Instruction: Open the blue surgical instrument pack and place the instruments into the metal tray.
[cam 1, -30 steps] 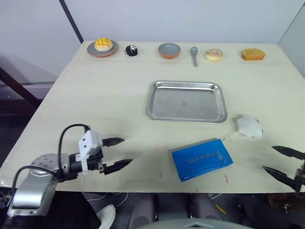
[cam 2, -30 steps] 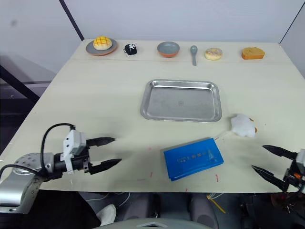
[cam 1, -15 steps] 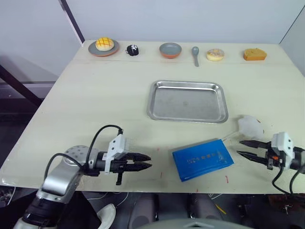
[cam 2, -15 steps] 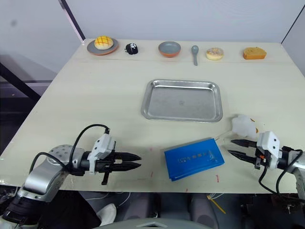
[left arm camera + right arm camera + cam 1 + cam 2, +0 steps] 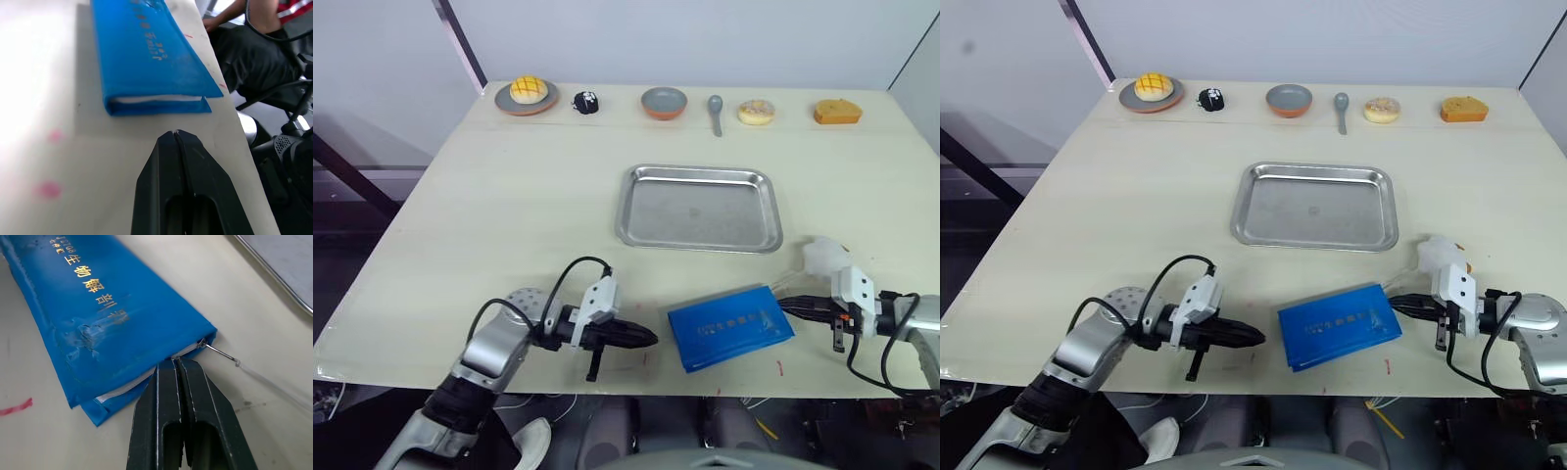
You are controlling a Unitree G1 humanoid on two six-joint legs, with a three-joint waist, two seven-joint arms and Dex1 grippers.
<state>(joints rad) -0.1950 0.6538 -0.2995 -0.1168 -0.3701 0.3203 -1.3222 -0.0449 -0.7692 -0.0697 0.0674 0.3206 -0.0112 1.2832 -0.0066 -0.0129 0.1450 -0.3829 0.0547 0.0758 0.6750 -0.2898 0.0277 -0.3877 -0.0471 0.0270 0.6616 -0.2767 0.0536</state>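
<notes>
Blue surgical instrument pack [image 5: 98, 318] with gold Chinese lettering, between closed left gripper [image 5: 175, 134] and closed right gripper [image 5: 175, 363].

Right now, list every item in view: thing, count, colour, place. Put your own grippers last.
blue surgical instrument pack: 1, blue, near table edge, closed
metal tray: 1, silver, table centre, nothing in it
white plush toy: 1, white, right of tray
plate with yellow bun: 1, grey plate, far left
small black object: 1, beside that plate
bowl: 1, grey, far edge
spoon: 1, grey, right of bowl
doughnut: 1, pale
cake piece: 1, orange, far right
left gripper: black, shut, left of pack
right gripper: black, shut, at pack's right end
</notes>
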